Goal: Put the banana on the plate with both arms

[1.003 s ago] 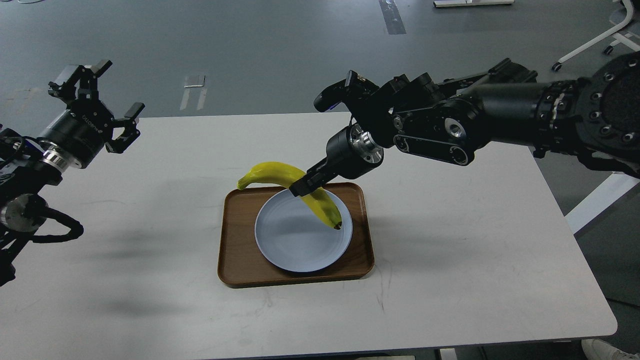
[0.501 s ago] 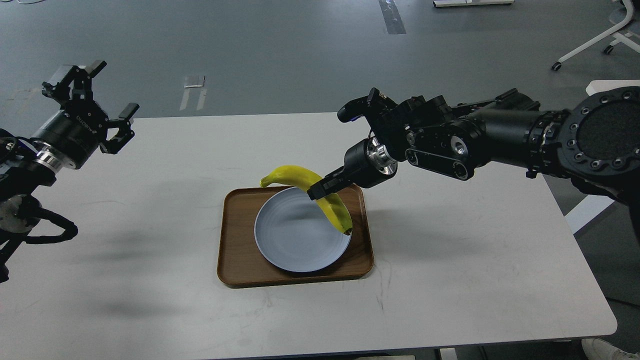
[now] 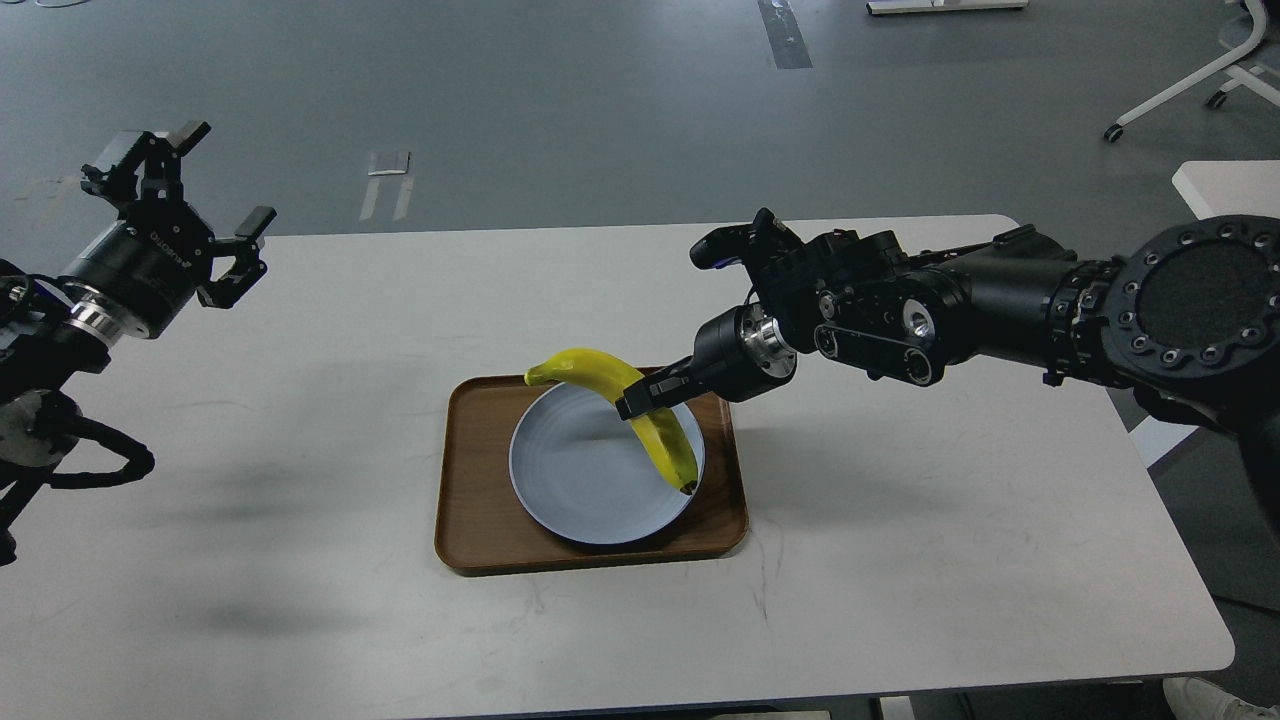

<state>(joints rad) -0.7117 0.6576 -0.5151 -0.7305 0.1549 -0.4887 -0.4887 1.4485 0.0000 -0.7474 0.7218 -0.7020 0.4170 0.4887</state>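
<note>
My right gripper (image 3: 648, 396) is shut on the middle of the yellow banana (image 3: 668, 448) and holds it over the right side of the pale blue-grey plate (image 3: 575, 480). The banana's dark tip is at or just above the plate's right rim; I cannot tell if it touches. Its greenish stem end points left over the plate's far edge. My left gripper (image 3: 178, 210) is open and empty, raised at the far left, well away from the plate.
The plate lies in a rectangular brown wooden tray (image 3: 470, 500) near the middle of the white table (image 3: 900, 560). Wheeled white frames stand on the grey floor at the far right.
My right gripper has carried the banana right and down, from the tray's far edge to low over the plate's right side. My left arm has drawn back slightly to the left.
</note>
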